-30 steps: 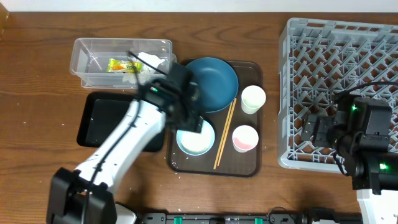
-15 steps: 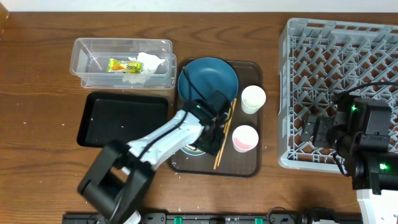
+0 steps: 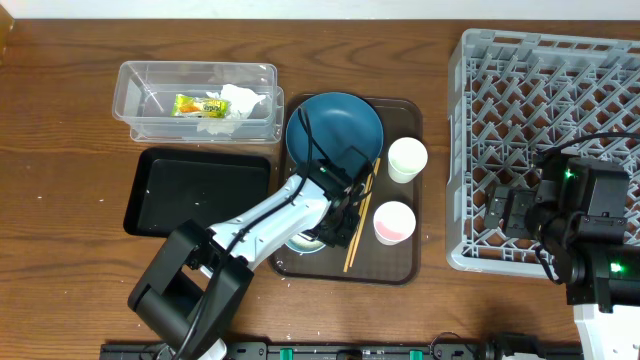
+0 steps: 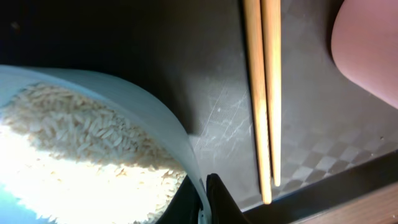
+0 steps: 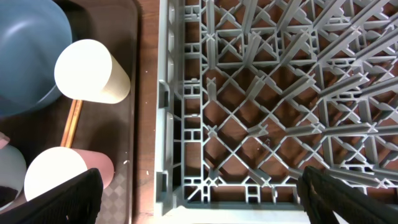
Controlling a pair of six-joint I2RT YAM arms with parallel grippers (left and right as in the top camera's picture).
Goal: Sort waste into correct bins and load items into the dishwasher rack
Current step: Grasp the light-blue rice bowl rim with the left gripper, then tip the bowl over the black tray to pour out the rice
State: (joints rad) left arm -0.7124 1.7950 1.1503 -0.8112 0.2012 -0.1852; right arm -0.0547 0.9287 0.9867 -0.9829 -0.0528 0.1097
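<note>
My left gripper (image 3: 335,225) is shut on the rim of the small pale-blue bowl (image 3: 304,243), which sits on the brown serving tray. In the left wrist view the bowl's wall (image 4: 134,109) runs between the fingers of the gripper (image 4: 202,199), and white rice grains (image 4: 74,140) fill it. The wooden chopsticks (image 3: 370,185) (image 4: 261,93) lie just right of it. The blue plate (image 3: 335,125), a white cup and a pink cup (image 3: 407,158) (image 3: 393,222) share the tray. My right gripper (image 3: 510,215) (image 5: 202,186) hangs open over the near-left corner of the dishwasher rack (image 3: 550,90) (image 5: 261,93).
The clear tub (image 3: 130,100) at the back left holds the yellow-green wrapper (image 3: 195,103) and the white tissue (image 3: 238,100). The black tray (image 3: 200,190) lies in front of it. The brown serving tray (image 3: 395,265) stands between the bins and the rack.
My left arm swung from beside the clear tub down to the bowl, and its gripper closed on the bowl's rim. The right arm stayed still.
</note>
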